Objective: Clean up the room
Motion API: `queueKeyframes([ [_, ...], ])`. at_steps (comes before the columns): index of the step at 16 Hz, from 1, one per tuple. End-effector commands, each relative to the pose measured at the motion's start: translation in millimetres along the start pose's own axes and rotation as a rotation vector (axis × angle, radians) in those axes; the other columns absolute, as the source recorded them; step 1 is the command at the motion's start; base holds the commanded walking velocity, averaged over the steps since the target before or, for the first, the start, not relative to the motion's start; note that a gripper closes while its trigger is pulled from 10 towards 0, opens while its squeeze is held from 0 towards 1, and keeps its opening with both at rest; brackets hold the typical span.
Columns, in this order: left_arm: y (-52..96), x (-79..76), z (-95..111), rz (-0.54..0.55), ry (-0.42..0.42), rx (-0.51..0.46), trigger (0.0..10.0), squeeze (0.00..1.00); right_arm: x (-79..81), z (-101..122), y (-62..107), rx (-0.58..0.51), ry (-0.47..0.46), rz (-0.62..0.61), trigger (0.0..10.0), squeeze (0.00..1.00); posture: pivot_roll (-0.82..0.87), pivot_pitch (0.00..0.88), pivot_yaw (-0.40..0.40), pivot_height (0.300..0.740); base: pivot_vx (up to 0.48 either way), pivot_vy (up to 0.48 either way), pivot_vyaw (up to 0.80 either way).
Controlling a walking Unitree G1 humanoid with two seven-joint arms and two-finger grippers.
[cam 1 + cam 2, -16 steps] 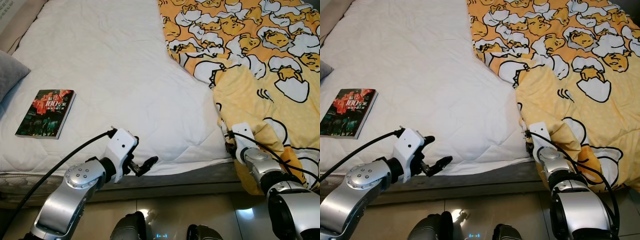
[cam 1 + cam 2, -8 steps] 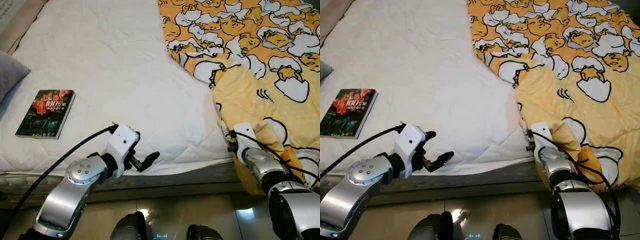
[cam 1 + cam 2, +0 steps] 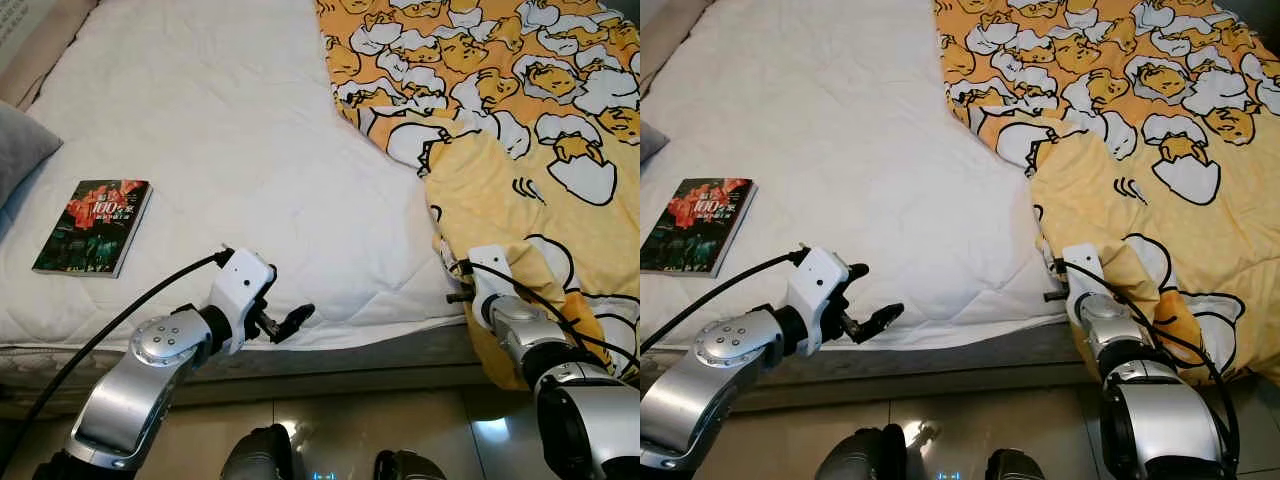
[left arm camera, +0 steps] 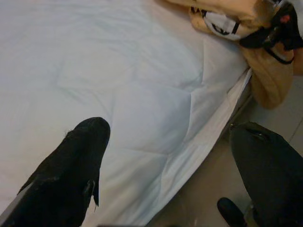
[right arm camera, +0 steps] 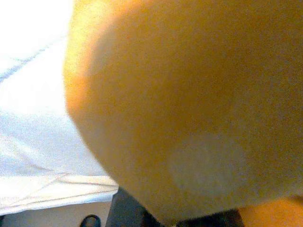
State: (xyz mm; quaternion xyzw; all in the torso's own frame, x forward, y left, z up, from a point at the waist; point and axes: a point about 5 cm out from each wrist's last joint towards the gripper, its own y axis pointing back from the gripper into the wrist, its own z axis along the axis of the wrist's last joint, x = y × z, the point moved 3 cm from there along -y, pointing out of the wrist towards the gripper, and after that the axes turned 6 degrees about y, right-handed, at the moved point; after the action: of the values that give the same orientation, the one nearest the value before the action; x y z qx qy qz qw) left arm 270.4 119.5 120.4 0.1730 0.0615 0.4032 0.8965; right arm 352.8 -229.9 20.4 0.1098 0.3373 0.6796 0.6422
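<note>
- Covering the right half of the bed, the yellow blanket (image 3: 520, 120) with its egg-cartoon print lies rumpled, its near corner folded over and hanging off the front edge of the mattress (image 3: 230, 130).
- The right gripper (image 3: 462, 290) is at that hanging corner, pressed into the cloth; the right wrist view is mostly orange fabric, so whether its fingers have closed on the blanket cannot be told.
- The left gripper (image 3: 285, 322) hovers at the front edge of the bare white mattress, well apart from the blanket, fingers spread and holding nothing.
- A book (image 3: 92, 226) lies flat on the mattress to the left, near a grey pillow (image 3: 20, 150).
- The step looks like taking the blanket's corner to straighten it. A good grip would pinch the hem itself, not a loose fold, and any pull should run along the bed edge so the cloth spreads rather than bunches.
</note>
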Motion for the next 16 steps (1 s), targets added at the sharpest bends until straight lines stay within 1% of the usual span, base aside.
queueKeyframes([
  [1,1.0,4.4,2,0.021,0.005,-0.014,10.0,1.00,1.9,6,-0.2,-0.025,-0.022,0.027,0.0,0.00,0.07,0.081,0.029,0.740,0.000,0.000,0.00],
  [2,1.5,4.7,1,0.025,0.011,-0.019,10.0,1.00,4.1,9,-0.2,-0.039,-0.022,0.049,0.0,0.00,0.06,0.064,0.028,0.740,0.000,0.000,0.00],
  [6,-0.7,-5.1,-4,0.017,0.035,-0.034,10.0,1.00,13.9,13,3.0,-0.101,0.020,0.207,0.0,0.00,0.03,0.022,0.029,0.740,0.000,0.000,0.00],
  [8,-2.2,-3.9,-4,0.022,0.042,-0.044,10.0,1.00,21.7,13,7.7,-0.144,0.075,0.329,0.0,0.00,0.01,0.000,0.026,0.740,0.000,0.000,0.00],
  [10,-3.8,-3.7,-3,0.025,0.043,-0.051,10.0,1.00,27.1,15,12.2,-0.182,0.078,0.416,0.0,0.00,0.00,0.000,0.021,0.740,0.000,0.000,0.00],
  [13,-2.5,-1.3,-3,0.033,0.040,-0.060,10.0,1.00,38.8,24,23.6,-0.268,0.087,0.565,0.0,0.00,0.00,0.000,0.020,0.740,0.000,0.000,0.00],
  [14,-1.8,-0.8,-3,0.036,0.039,-0.062,10.0,1.00,40.2,26,26.1,-0.284,0.091,0.584,0.0,0.00,0.01,0.000,0.019,0.740,0.000,0.000,0.00],
  [15,0.0,-0.3,-4,0.037,0.038,-0.063,10.0,1.00,39.5,25,25.9,-0.275,0.145,0.552,0.0,0.00,0.01,0.000,0.018,0.740,0.000,0.000,0.00],
  [16,0.7,-0.1,-4,0.038,0.038,-0.064,10.0,1.00,38.4,25,24.7,-0.268,0.163,0.523,0.9,0.00,0.01,0.000,0.018,0.740,0.000,0.000,0.00],
])
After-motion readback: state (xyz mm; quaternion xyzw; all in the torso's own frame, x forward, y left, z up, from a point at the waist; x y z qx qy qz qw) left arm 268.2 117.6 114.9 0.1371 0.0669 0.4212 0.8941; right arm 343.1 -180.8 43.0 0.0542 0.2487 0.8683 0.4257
